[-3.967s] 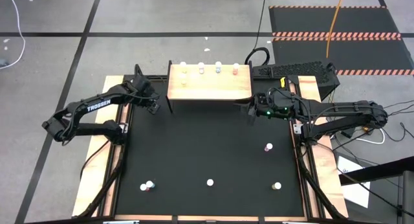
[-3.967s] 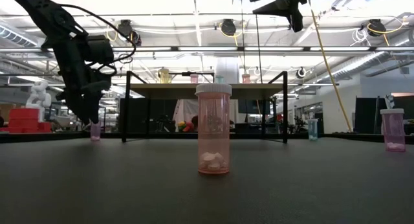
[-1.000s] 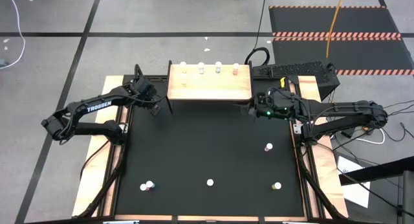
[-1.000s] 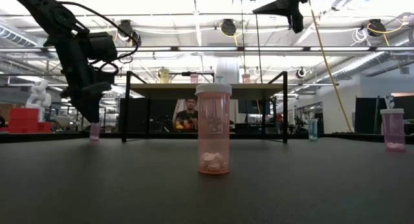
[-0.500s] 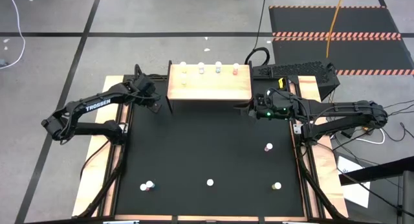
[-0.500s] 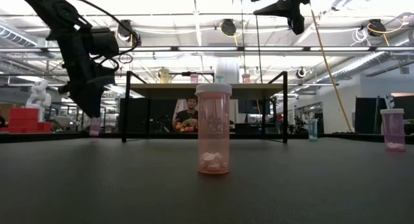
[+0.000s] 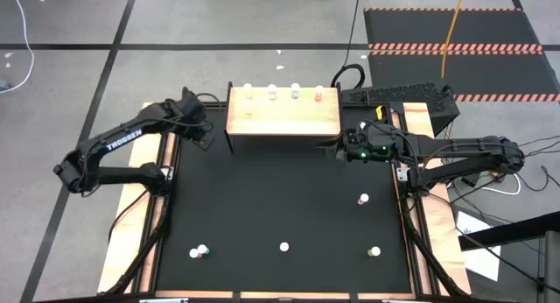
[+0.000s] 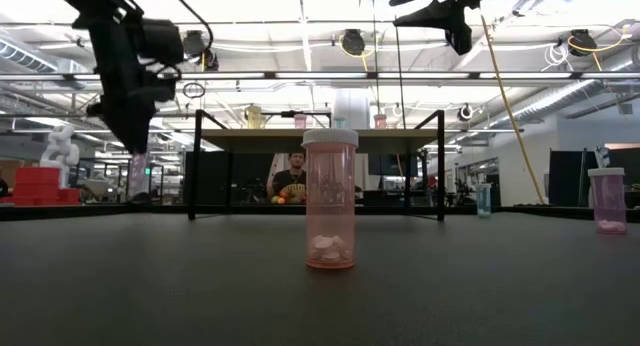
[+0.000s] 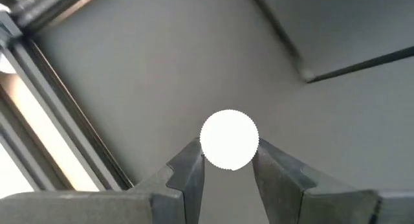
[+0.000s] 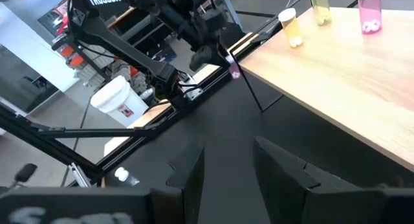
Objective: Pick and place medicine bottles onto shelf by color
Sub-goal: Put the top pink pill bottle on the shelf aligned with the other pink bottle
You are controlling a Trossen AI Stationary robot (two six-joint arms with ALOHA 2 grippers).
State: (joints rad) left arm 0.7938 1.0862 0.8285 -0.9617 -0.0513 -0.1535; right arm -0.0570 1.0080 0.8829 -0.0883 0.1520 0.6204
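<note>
My left gripper (image 9: 226, 160) was clamped on a medicine bottle (image 9: 229, 138), its white cap round between my two fingers (image 9: 189, 169) and the black table (image 7: 280, 198) below it. From above, that gripper (image 7: 203, 135) hung just off the left end of the shelf (image 7: 283, 119), near the table's far left corner; the right wrist view caught the same bottle (image 10: 234, 72) as a small pink thing held beside the shelf's (image 10: 336, 75) edge. In the low view my left arm (image 8: 125, 66) stood high, clear of the tabletop. My right gripper (image 7: 343, 151) waited just off the shelf's right end with its jaws apart and nothing between the fingers (image 10: 187, 169). Four bottles stood in a row along the shelf's far edge (image 7: 283, 93), and a yellowish bottle (image 7: 248, 111) stood a little nearer on its left part; the right wrist view showed a yellow bottle (image 10: 290, 26) and a pink bottle (image 10: 367, 13) there. On the table lay six more: one at the far right, one toward the right (image 7: 363, 199), one at the near right (image 7: 374, 250), one at the near middle (image 7: 284, 247) and two at the near left (image 7: 199, 250). The near middle bottle (image 8: 329, 199) was pink, upright, with pills in its bottom.
</note>
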